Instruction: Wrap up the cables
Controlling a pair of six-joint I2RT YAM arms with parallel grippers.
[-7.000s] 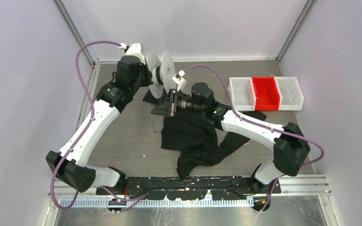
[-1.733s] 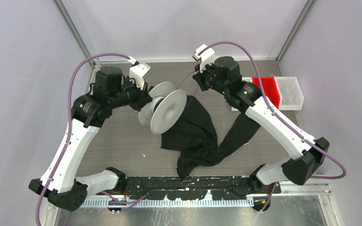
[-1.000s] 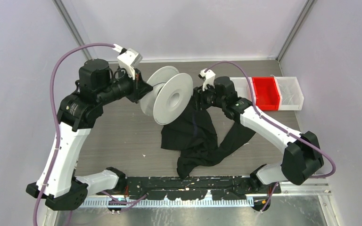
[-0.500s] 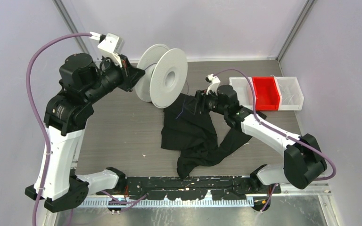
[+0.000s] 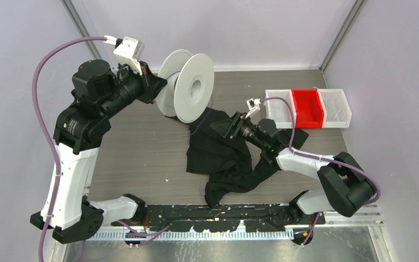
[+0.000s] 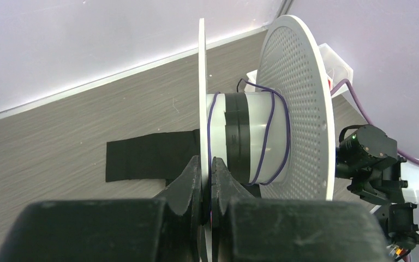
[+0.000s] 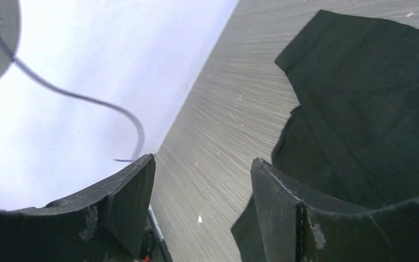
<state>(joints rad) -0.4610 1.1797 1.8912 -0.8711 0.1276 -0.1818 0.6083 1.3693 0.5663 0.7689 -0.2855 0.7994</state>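
My left gripper (image 5: 155,87) holds a white spool (image 5: 188,87) up in the air at the back left, shut on its near flange (image 6: 202,98). The left wrist view shows the jaws (image 6: 206,169) pinching that thin disc. The cable (image 6: 275,131), a thin dark purple wire, runs in a few loose turns round the spool's hub. A strand of cable (image 5: 200,124) hangs from the spool toward the black cloth (image 5: 223,158). My right gripper (image 5: 219,126) lies low over the cloth, open with nothing between its fingers (image 7: 203,161). The cable's loose end (image 7: 87,98) curls beside the left finger's tip.
The black cloth is crumpled in the middle of the wooden table (image 5: 136,147). A row of bins, white and red (image 5: 308,108), stands at the back right. Walls close in the left, back and right sides.
The left arm has raised the spool up and back to the left. The right gripper has opened, let the cable go and dropped toward the cloth.
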